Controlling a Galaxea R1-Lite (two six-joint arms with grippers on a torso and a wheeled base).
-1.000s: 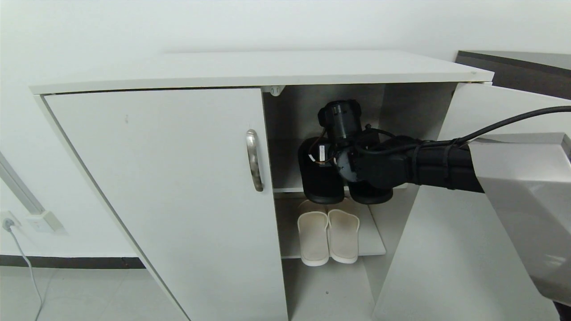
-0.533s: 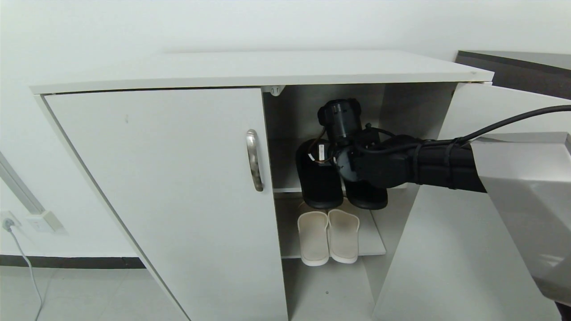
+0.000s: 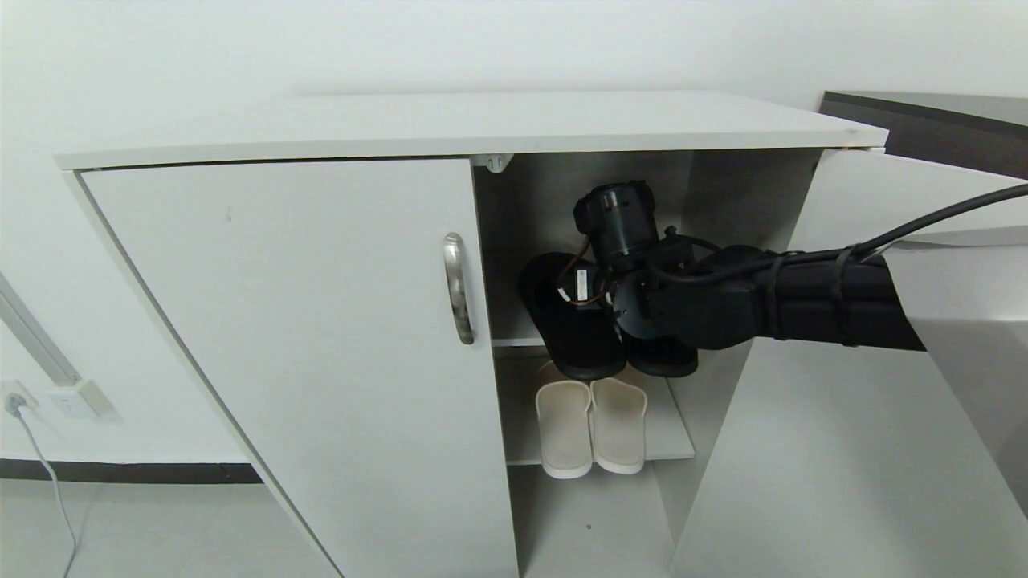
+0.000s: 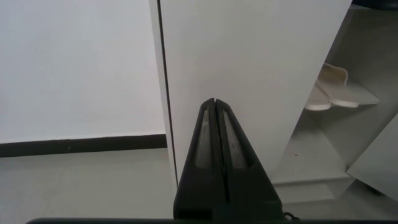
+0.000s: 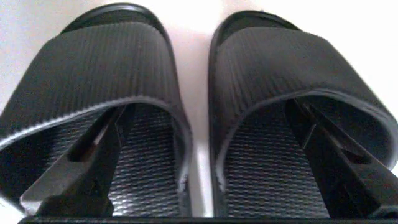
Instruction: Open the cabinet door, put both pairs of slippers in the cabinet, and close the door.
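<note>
In the head view the cabinet stands with its right door swung open and its left door closed. The right arm reaches into the open half at the upper shelf. The black slippers lie there with their heels hanging over the shelf's front edge. The white slippers sit side by side on the lower shelf. Compared with a second ago, the left black slipper has turned so its toe points towards the closed door, and the arm's wrist sits slightly further right.

In the left wrist view we see the left pincer fully closed, fingers pressed flat together and holding nothing. It points at the white front of the cabinet, with the white slippers off to one side.

In the right wrist view the right pincer is spread wide. One finger runs under the strap of one black slipper. The other finger runs under the strap of the second.
</note>
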